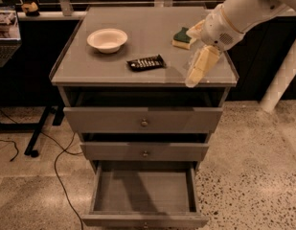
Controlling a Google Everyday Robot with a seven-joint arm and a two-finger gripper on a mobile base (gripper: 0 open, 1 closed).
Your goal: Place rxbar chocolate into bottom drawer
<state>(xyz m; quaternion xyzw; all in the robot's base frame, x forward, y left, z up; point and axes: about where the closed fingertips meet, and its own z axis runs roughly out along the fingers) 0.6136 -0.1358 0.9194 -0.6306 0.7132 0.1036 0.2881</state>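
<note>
The rxbar chocolate (pixel 146 62), a flat black bar with pale lettering, lies on the grey cabinet top (pixel 138 28) near its front edge. My gripper (pixel 194 76) hangs at the end of the white arm over the top's front right corner, a hand's width right of the bar and not touching it. The bottom drawer (pixel 142 191) is pulled out below, and its grey floor is bare.
A white bowl (pixel 107 40) sits at the left of the top. A green-and-yellow sponge (pixel 182 37) lies at the back right. A clear bottle (pixel 190 61) is mostly hidden behind the gripper. The two upper drawers (pixel 143 121) are slightly ajar. A cable (pixel 56 162) runs across the floor.
</note>
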